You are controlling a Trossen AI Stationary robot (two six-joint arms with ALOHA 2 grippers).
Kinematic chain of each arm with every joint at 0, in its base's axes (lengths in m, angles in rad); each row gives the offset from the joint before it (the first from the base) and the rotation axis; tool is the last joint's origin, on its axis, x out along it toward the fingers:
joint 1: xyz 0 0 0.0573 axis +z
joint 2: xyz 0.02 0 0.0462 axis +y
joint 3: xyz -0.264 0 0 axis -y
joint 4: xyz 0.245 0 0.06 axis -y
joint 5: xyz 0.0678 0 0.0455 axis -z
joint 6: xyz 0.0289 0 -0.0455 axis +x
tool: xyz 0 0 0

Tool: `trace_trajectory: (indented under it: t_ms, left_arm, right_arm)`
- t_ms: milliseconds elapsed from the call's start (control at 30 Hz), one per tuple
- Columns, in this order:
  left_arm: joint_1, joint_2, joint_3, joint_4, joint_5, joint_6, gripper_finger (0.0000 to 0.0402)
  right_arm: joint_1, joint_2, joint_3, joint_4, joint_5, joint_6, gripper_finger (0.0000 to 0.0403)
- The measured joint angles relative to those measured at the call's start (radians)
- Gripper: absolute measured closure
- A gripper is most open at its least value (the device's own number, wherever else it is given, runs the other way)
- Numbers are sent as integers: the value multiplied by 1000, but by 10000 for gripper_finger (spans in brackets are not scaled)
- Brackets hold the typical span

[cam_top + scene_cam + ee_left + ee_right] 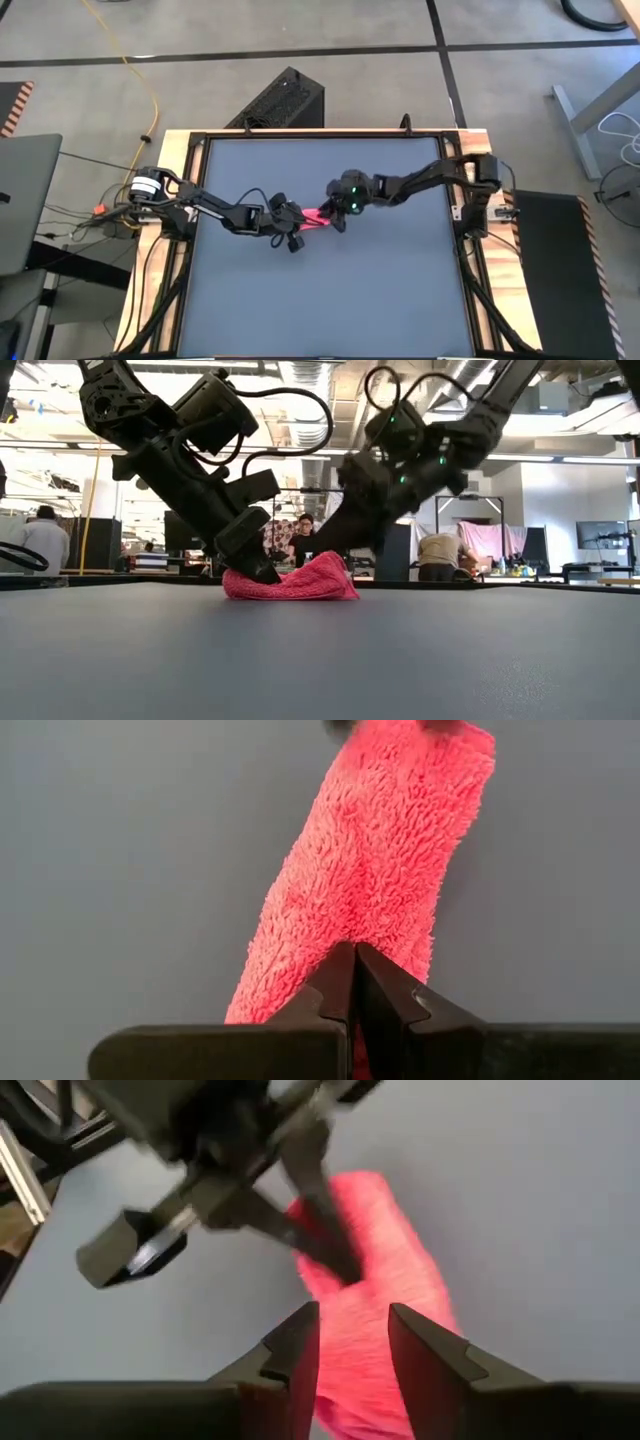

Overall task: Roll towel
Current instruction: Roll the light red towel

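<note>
The towel (316, 216) lies in the middle of the dark worktop (330, 300), between my two arms. It is not flat. It is bunched into a long, thick strip, so I think the roll is partly made but still loose and not tidy.

My left gripper (355, 982) is at the left end of the towel. Its fingers are pressed together, pinching the edge of the cloth. My right gripper (355, 1342) is at the other end. Its fingers are spread apart, with the towel lying under the gap, and they hold nothing.

What is left, I think, is to make the roll tighter and even, then let go.

Nothing else sits on the worktop near the towel. A black box (281, 100) stands on the floor past the far edge. In the room behind, people (304, 540) are at desks, well away from me. The only thing in my way is my own other arm, since both grippers are crowded close over one small cloth.
</note>
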Motion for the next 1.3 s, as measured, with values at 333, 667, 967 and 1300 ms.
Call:
trace_trajectory:
  t_ms: [333,667,967,1300]
  left_arm:
    - [0,1,-1,28,1,36,401]
    - [0,-72,-1,25,84,152,401]
    - [3,-240,-1,-153,28,290,401]
    - [88,-192,-70,-186,53,248,401]
  right_arm:
    - [128,122,-10,90,270,-27,306]
    - [102,118,-7,-39,464,-212,323]
    - [75,118,-7,-44,464,-242,324]
    - [75,118,-8,-38,463,-242,324]
